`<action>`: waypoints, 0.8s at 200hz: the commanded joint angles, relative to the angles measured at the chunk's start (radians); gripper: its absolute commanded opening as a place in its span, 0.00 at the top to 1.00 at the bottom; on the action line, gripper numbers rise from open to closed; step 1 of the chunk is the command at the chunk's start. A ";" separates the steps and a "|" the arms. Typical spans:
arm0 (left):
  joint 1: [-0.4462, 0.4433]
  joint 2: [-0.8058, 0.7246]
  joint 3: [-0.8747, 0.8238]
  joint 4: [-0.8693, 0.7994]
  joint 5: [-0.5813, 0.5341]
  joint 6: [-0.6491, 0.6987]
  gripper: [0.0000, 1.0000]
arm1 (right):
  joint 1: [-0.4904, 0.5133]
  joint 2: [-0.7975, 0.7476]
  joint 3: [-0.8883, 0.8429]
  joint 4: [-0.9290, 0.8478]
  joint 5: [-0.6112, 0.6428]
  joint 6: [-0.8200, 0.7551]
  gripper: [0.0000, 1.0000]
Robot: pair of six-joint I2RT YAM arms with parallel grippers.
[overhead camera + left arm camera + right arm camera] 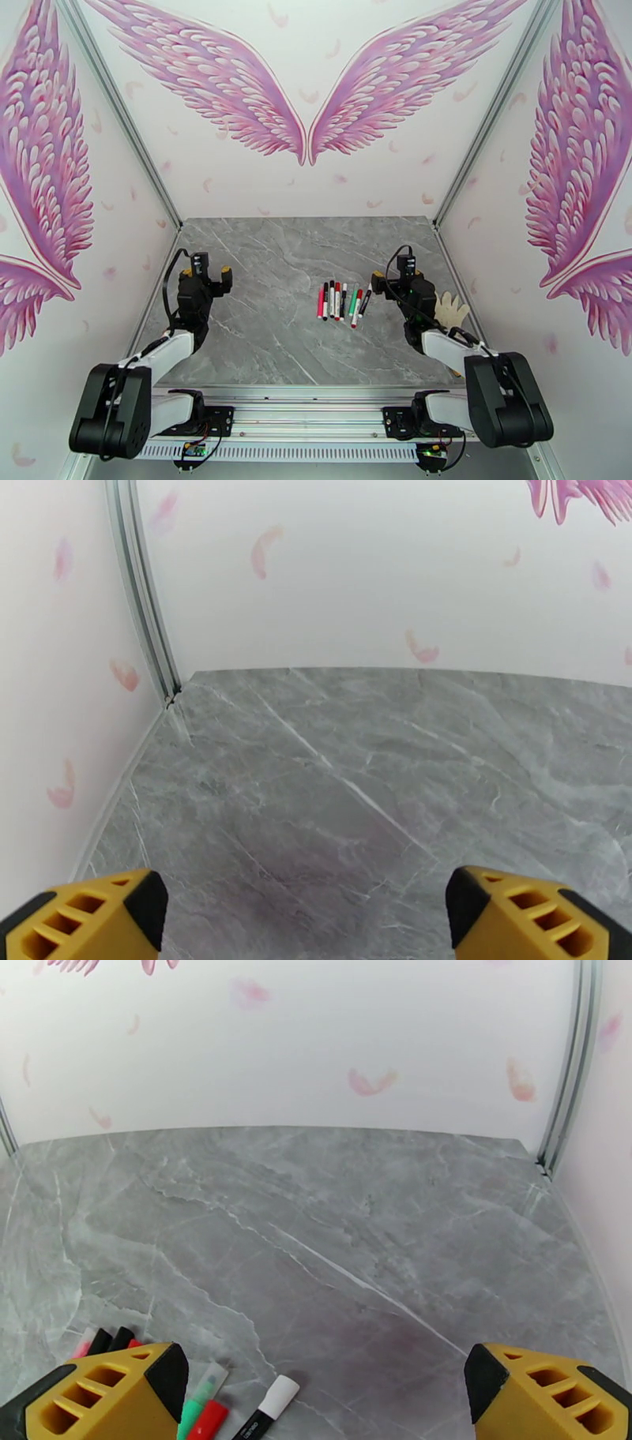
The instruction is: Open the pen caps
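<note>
Several pens (341,301) lie side by side on the grey marble table, right of centre, pointing away from the arm bases. Their far ends show at the bottom left of the right wrist view: a white pen cap (280,1396) on a black barrel, a red end (209,1419), a green one (193,1408) and black tips (110,1339). My right gripper (399,278) hovers open just right of the row, its yellow fingers (95,1394) wide apart with nothing between them. My left gripper (207,274) stands open over the table's left side, far from the pens.
A white glove (452,308) lies at the table's right edge beside the right arm. Walls close in the table (268,260) on the left, right and back. Bare marble (355,780) stretches ahead of the left gripper (304,922).
</note>
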State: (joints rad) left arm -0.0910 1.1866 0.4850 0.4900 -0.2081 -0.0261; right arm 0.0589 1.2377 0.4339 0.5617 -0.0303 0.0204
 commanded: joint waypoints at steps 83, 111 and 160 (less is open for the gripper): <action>-0.391 -0.018 0.446 -0.787 -0.050 -0.294 0.01 | 0.007 -0.329 0.280 -0.833 -0.005 0.348 0.01; -0.469 0.069 0.530 -0.880 -0.009 -0.406 0.01 | 0.008 -0.377 0.285 -0.911 -0.048 0.414 0.01; -0.583 0.258 0.641 -0.968 -0.021 -0.540 0.01 | 0.009 -0.449 0.259 -0.994 -0.108 0.454 0.01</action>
State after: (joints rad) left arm -0.6384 1.3724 1.0557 -0.3775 -0.2474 -0.4694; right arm 0.0612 0.8265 0.6899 -0.3523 -0.0799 0.4305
